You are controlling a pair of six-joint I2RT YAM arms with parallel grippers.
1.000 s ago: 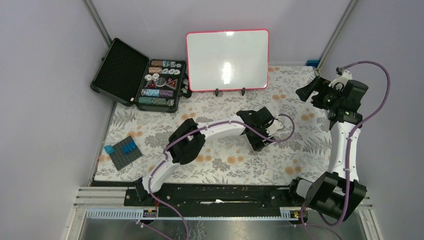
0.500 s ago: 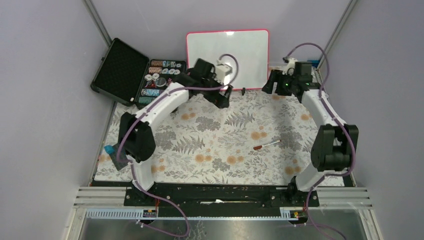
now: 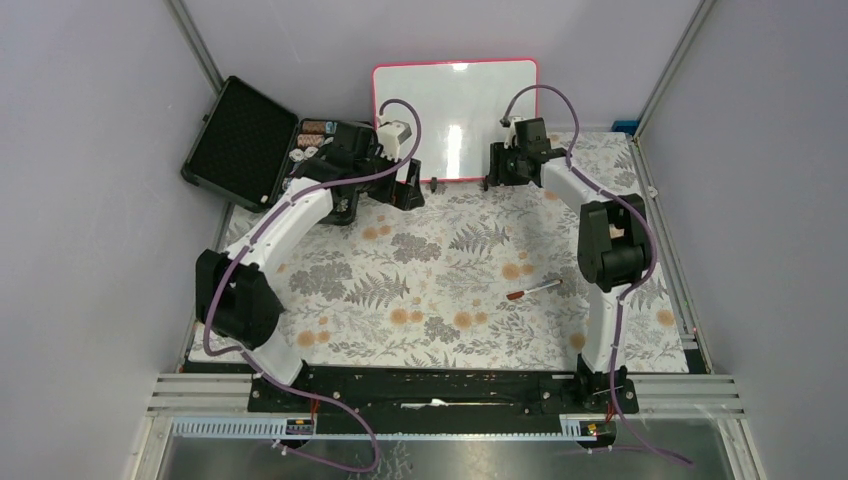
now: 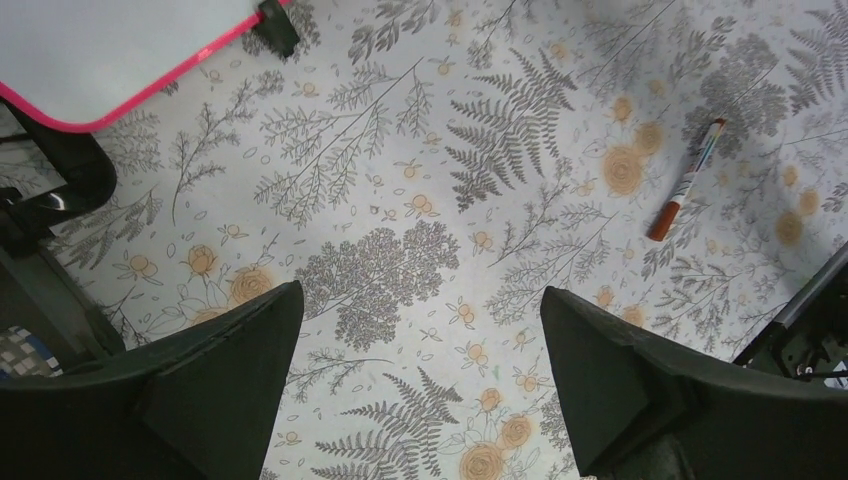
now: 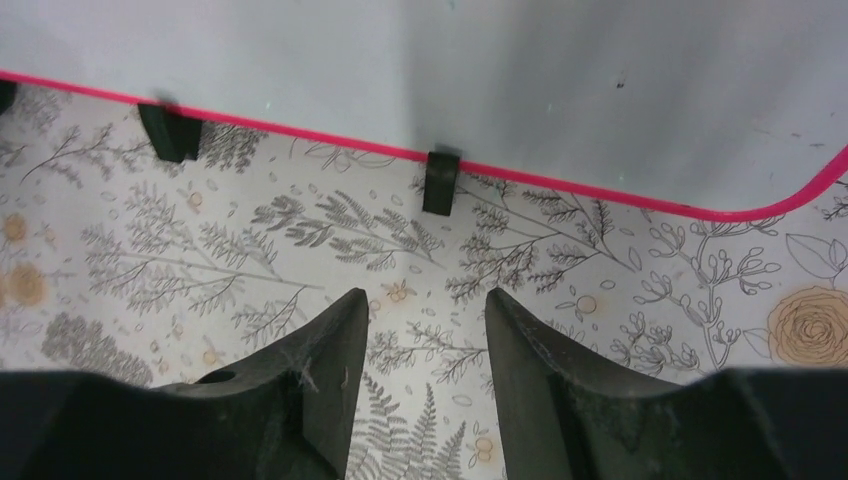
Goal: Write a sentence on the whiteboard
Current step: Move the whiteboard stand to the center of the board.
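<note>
The whiteboard (image 3: 455, 120) stands upright at the back of the table on black clip feet (image 5: 441, 182), with a pink-red rim. Its face is plain white with glare, and the sentence is not in view. My left gripper (image 3: 410, 190) hovers by the board's lower left corner (image 4: 100, 50). It is open wide (image 4: 420, 295) over bare cloth. My right gripper (image 3: 495, 165) is close to the board's lower edge (image 5: 500, 80), by the right foot. Its jaws (image 5: 426, 297) stand partly apart with nothing between them. A red-capped marker (image 3: 532, 291) lies loose on the cloth (image 4: 686, 180).
An open black case (image 3: 240, 140) holding poker chips (image 3: 322, 165) sits at the back left, right beside my left arm. Grey walls close in the table on three sides. A small blue object (image 3: 625, 125) lies at the back right corner.
Both arms swung from mid-table and the right side up to the whiteboard's lower edge. The left jaws opened wide, the right jaws narrowed. The marker now lies where the left gripper was.
</note>
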